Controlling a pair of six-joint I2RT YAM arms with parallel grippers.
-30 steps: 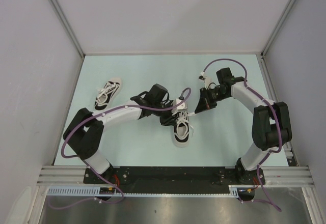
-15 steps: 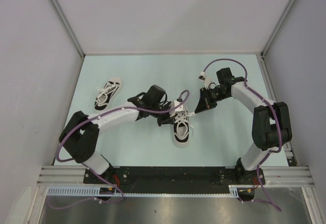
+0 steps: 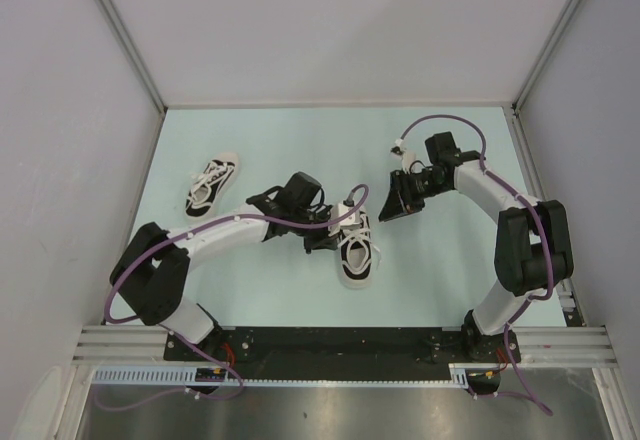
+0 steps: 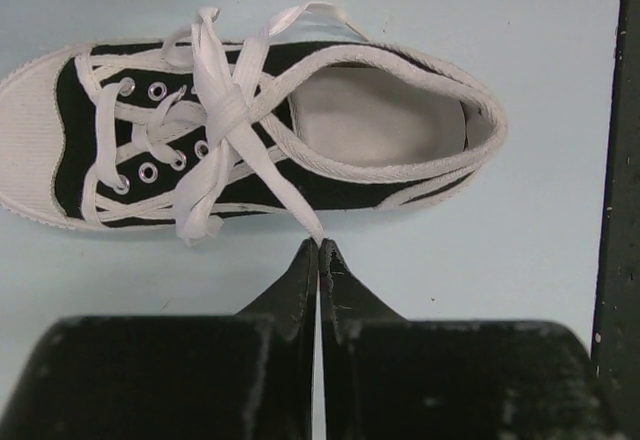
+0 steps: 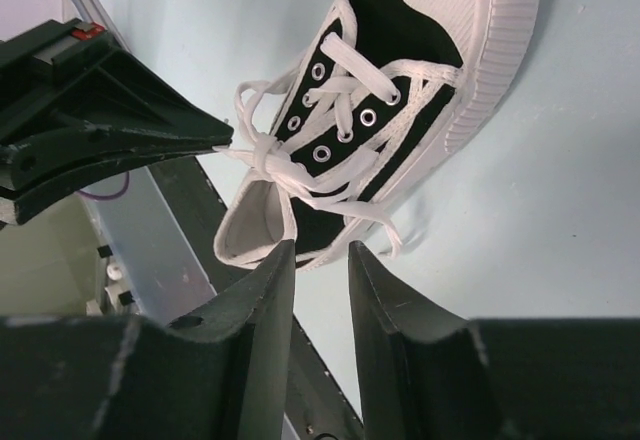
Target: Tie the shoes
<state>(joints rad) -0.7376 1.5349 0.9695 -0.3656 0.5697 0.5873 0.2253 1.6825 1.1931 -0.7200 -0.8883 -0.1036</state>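
Pale green table (image 3: 300, 140) fills the floor of a white-walled booth. Your left arm (image 3: 215, 230) sweeps in from the near left corner and your right arm (image 3: 490, 195) curls round from the right. Of the shoes, the other shoe (image 3: 212, 182) lies well apart toward the far left, untouched. The near shoe (image 3: 356, 250) sits at mid-table between the two grippers, toe away from the arm bases. Your left gripper (image 4: 319, 260) is pressed together on the tip of one lace (image 4: 275, 185), drawing it sideways off the knot (image 4: 228, 110) over the eyelets. Whether that knot is a plain crossing or a started bow, you cannot tell from these views. Your right gripper (image 5: 318, 270) has its fingers apart with nothing between them, hovering near the heel end without touching the shoe. The step looks like cinching the knot, and it needs a second hold. Keep the left pull low and level so the light shoe does not slide or tip. Bring the right fingers down on the loose lace end (image 5: 385, 240) draped over the sole, and take it close to the knot rather than at its tip. Then pull the two ends directly apart. The likely risk is the shoe dragging along instead of the knot tightening. No container stands on the table. The only hollow is the near shoe's mouth, where you see just a bare grey insole (image 4: 380, 120).
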